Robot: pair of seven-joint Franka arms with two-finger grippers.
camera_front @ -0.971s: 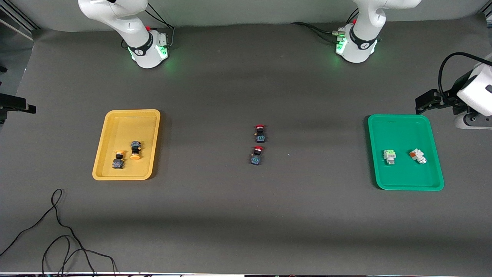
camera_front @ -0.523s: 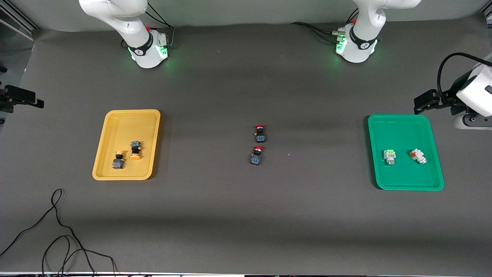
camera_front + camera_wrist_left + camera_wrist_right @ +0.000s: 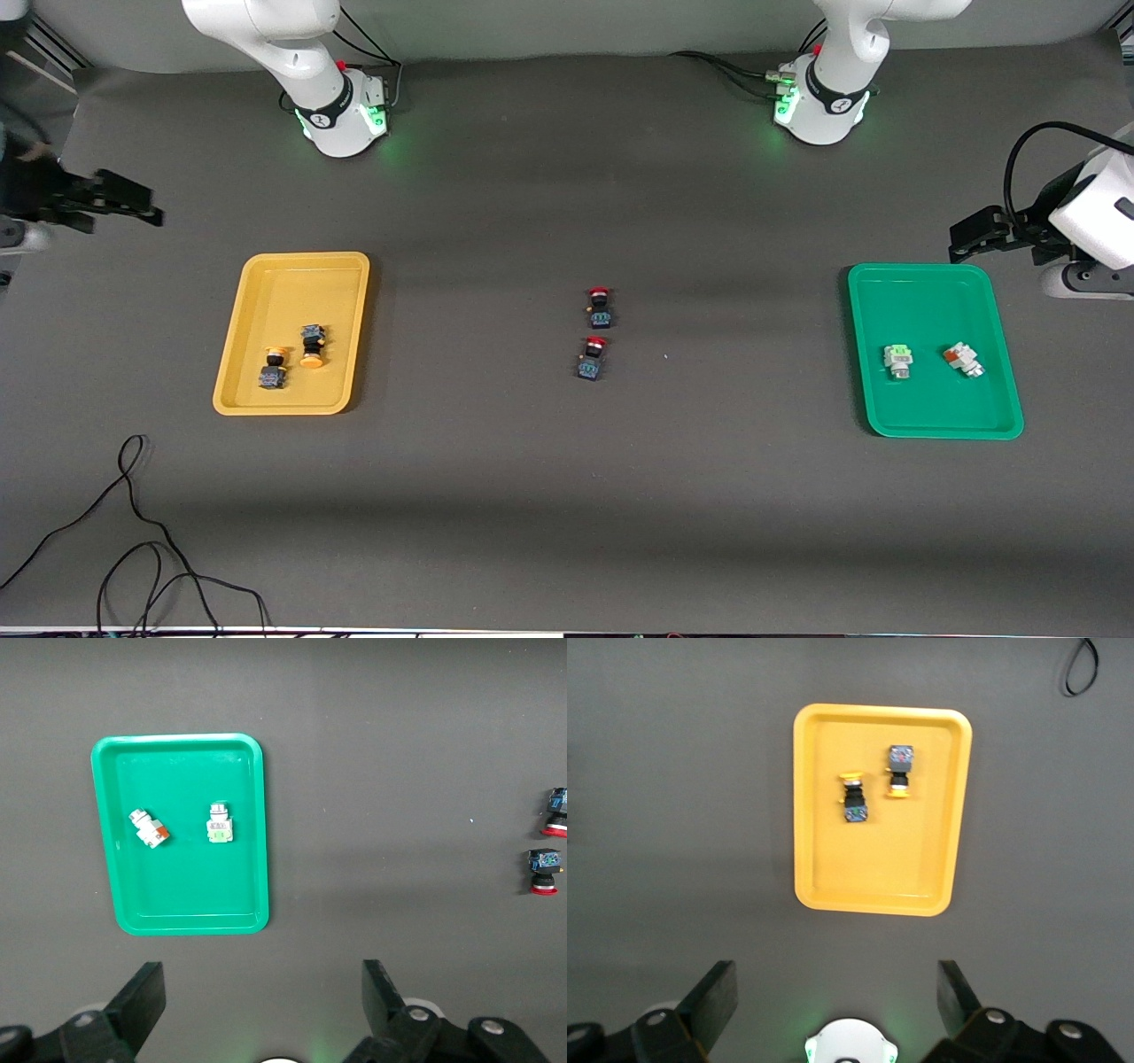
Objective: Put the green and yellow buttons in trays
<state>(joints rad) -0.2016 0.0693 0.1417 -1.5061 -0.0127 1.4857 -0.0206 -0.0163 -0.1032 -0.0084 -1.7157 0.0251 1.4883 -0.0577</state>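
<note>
Green and yellow buttons: 2 in yellow tray [image 3: 232, 372], 2 in green tray [image 3: 1001, 301]. Left pincer [image 3: 261, 1005] and right pincer [image 3: 837, 997] gape wide, empty, each over its tray's bench end.

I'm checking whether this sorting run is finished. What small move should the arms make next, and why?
Probably just retreat and park. Both orange-yellow-capped dark buttons lie in the shallow yellow plastic tray, both whitish-silver buttons in the matching green tray. Only two red-capped dark buttons remain mid-table. The left gripper and right gripper are open and empty.
</note>
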